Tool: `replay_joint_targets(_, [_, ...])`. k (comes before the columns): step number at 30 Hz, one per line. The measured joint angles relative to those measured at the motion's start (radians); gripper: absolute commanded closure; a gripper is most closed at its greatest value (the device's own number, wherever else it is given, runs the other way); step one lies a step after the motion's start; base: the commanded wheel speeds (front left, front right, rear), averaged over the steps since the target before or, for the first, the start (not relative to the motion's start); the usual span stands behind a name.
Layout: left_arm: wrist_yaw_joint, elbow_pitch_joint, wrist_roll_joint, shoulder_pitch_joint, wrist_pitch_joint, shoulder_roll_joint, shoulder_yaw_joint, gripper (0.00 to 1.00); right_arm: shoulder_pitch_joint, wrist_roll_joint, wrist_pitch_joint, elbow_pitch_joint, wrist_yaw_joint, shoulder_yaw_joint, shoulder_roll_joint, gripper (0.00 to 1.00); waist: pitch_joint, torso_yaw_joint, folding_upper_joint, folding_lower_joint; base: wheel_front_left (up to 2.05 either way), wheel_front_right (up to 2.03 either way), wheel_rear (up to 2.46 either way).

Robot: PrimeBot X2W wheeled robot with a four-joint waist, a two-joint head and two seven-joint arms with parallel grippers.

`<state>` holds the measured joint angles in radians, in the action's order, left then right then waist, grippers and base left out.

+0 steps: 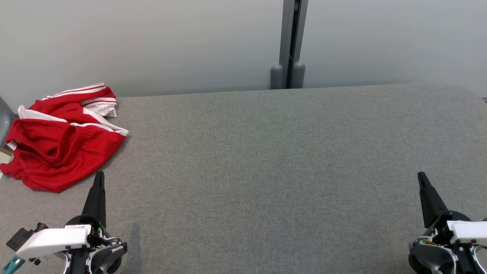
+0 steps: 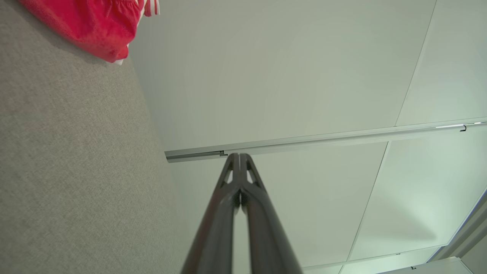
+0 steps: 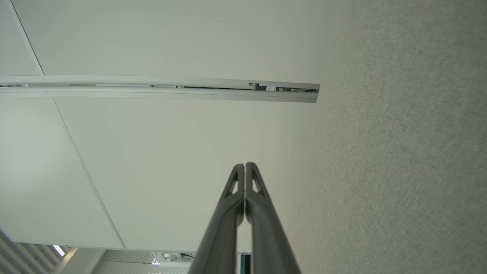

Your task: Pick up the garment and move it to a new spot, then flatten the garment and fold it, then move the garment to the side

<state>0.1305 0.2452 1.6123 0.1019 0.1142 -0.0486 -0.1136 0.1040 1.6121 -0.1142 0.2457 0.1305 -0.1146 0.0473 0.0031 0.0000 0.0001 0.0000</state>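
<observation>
The garment (image 1: pixel 62 137) is a pair of red shorts with white side stripes, lying crumpled at the far left of the grey table (image 1: pixel 266 160). A corner of the garment (image 2: pixel 95 26) shows at the top left of the left wrist view. My left gripper (image 1: pixel 99 176) is shut and empty, its tips just below and right of the shorts, not touching them. Its closed fingertips (image 2: pixel 239 156) point toward the wall. My right gripper (image 1: pixel 421 176) is shut and empty at the lower right, far from the shorts, and the right wrist view shows it (image 3: pixel 244 165) closed and pointing toward the wall.
A pale wall stands behind the table with a grey vertical post (image 1: pixel 291 45) at its middle. The post (image 2: pixel 304 142) crosses the left wrist view and the post (image 3: pixel 159 88) crosses the right wrist view. A grey object (image 1: pixel 4 121) sits at the left edge.
</observation>
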Motion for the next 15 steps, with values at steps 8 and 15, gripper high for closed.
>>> replay_joint_targets(8, [-0.001,0.034,0.0,-0.037,-0.001,0.012,0.004,0.0,-0.031,0.0,0.0,0.033,-0.001,0.002,-0.016,0.0,0.0,0.0,0.0,0.0,0.0,0.0,0.0])
replay_joint_targets(15, [-0.001,0.033,-0.011,-0.061,-0.03,0.018,0.03,0.0,-0.051,-0.004,0.028,0.046,-0.002,0.029,-0.021,0.0,0.0,0.0,0.0,0.0,0.0,0.0,0.0])
